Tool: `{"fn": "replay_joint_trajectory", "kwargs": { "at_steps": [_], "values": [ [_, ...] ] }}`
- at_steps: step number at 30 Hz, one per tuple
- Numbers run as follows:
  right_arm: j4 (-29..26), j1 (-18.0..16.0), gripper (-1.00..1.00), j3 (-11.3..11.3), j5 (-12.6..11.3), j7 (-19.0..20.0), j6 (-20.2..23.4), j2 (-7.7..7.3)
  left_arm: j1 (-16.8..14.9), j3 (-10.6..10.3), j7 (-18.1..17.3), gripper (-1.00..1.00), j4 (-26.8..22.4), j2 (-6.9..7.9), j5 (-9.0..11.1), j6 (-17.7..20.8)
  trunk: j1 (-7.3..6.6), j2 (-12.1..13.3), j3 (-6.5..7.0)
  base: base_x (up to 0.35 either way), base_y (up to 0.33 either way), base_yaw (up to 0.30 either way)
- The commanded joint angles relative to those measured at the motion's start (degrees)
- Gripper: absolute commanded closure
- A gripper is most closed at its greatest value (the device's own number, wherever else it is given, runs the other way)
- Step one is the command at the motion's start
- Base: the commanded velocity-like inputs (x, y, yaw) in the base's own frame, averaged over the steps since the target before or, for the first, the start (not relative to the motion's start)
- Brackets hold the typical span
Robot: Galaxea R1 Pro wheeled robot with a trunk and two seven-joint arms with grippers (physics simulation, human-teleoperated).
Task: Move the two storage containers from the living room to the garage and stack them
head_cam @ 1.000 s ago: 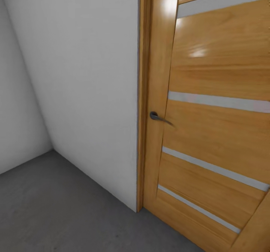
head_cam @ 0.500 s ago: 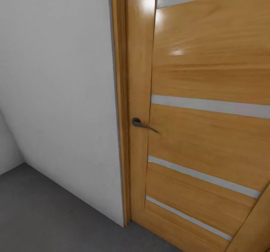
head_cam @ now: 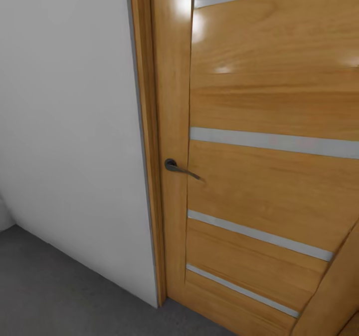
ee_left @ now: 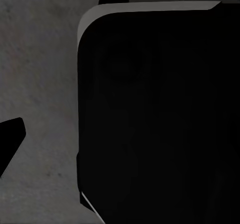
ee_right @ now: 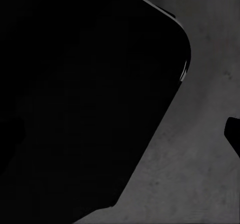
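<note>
So, nearest first: a big black rounded shape (ee_left: pixel 150 114) is seen close up in the left wrist view over the dark grey concrete floor (ee_left: pixel 40 59), and much the same black mass (ee_right: pixel 80 94) in the right wrist view, so finger spread can't be told for either arm. Further out, the orange-brown door (head_cam: pixel 269 176) with its dark handle (head_cam: pixel 172 166) is faced, white wall (head_cam: pixel 65 126) left of it. No container is spotted, so its direction from either arm can't be judged.
</note>
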Motion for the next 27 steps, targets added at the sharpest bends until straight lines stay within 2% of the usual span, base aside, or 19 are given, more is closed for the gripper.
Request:
{"fn": "replay_joint_trajectory", "kwargs": {
  "at_steps": [1, 15, 20, 27],
  "values": [
    [-0.02, 0.00, -1.00, 0.28, -0.30, -0.03, -0.14, 0.00, -0.01, 0.04, 0.02, -1.00, -0.01, 0.00, 0.19, -0.07, 0.00, -0.02, -0.05, 0.001, 0.000, -0.233],
    [-0.02, 0.05, -1.00, 0.35, -0.32, -0.03, -0.14, 0.00, -0.01, 0.04, -0.01, -1.00, -0.01, -0.05, 0.19, -0.07, 0.00, -0.02, -0.05, 0.000, 0.000, -0.235],
    [0.00, 0.00, -1.00, 0.36, -0.27, -0.02, -0.14, 0.00, -0.01, 0.02, -0.06, -1.00, -0.01, -0.08, 0.19, -0.07, 0.00, -0.02, -0.05, 0.063, 0.032, -0.074],
    [-0.02, -0.01, -1.00, 0.35, -0.25, -0.05, -0.19, -0.06, -0.01, 0.01, -0.07, -1.00, -0.01, -0.07, 0.19, -0.07, 0.00, -0.02, -0.05, 0.265, 0.134, -0.008]
  ]
}}
